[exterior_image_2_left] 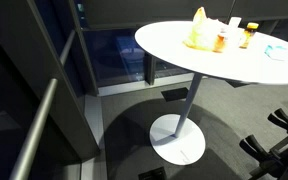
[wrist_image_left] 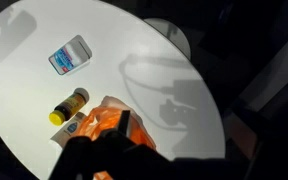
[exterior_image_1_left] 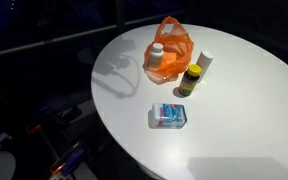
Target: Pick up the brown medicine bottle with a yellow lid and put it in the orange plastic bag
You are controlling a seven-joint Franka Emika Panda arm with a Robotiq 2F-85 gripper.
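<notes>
The brown medicine bottle with a yellow lid (exterior_image_1_left: 190, 80) stands on the white round table (exterior_image_1_left: 244, 110), just beside the orange plastic bag (exterior_image_1_left: 172, 40). It also shows in an exterior view (exterior_image_2_left: 247, 35) and in the wrist view (wrist_image_left: 69, 106). The bag shows too in an exterior view (exterior_image_2_left: 199, 30) and in the wrist view (wrist_image_left: 109, 125). My gripper (wrist_image_left: 124, 138) is a dark mass at the bottom of the wrist view, high above the bag and holding nothing. Its fingers look apart. It is out of both exterior views; only its shadow falls on the table.
A white bottle with a white lid (exterior_image_1_left: 157, 60) stands in front of the bag. A white object (exterior_image_1_left: 206, 62) stands behind the brown bottle. A blue packet (exterior_image_1_left: 168, 115) lies nearer the table's edge, also in the wrist view (wrist_image_left: 69, 55). The table's pedestal base (exterior_image_2_left: 177, 140) stands on the floor.
</notes>
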